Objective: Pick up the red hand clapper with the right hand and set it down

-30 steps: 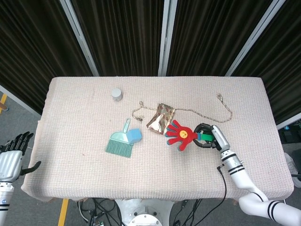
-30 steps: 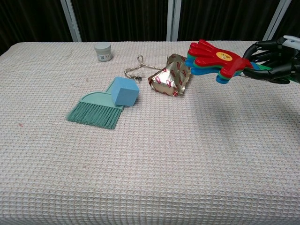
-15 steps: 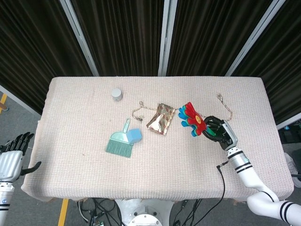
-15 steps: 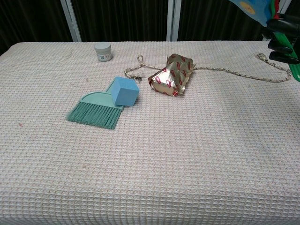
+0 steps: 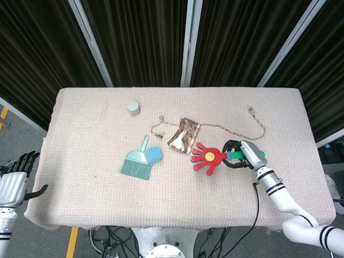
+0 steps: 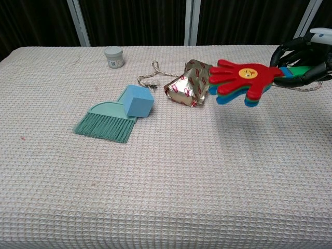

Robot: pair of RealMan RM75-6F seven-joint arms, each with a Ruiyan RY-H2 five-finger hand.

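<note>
The right hand [image 5: 241, 157] is seen at the right side of the bench [image 5: 80, 183], with its dark fingers [image 6: 290, 51] curled around the green handle of the red hand clapper [image 5: 209, 157], so the clapper is held firmly in this hand. The clapper is pointed to the left, its red palm with a yellow face turned up, and its fingertips lie near the shiny foil packet [image 5: 184, 135]. In the chest view the clapper [image 6: 241, 78] is shown with green and blue layers under the red one, and a shadow is seen on the cloth below it; whether it touches the bench cannot be told from the head view. The left hand [image 5: 14, 174] is seen only in the head view, beside the left edge of the bench and off it, with its fingers apart and nothing held. The right forearm is shown only in the head view too, while in the chest view only the fingers of the right hand [image 6: 306, 58] are visible at the frame edge. A thin rope [image 5: 236, 129] is laid behind the packet and runs to the right. A teal brush [image 5: 137, 164] with a blue block [image 5: 154, 155] touching it is placed left of the packet, and a small grey jar [image 5: 133, 108] stands well apart, further back.
</note>
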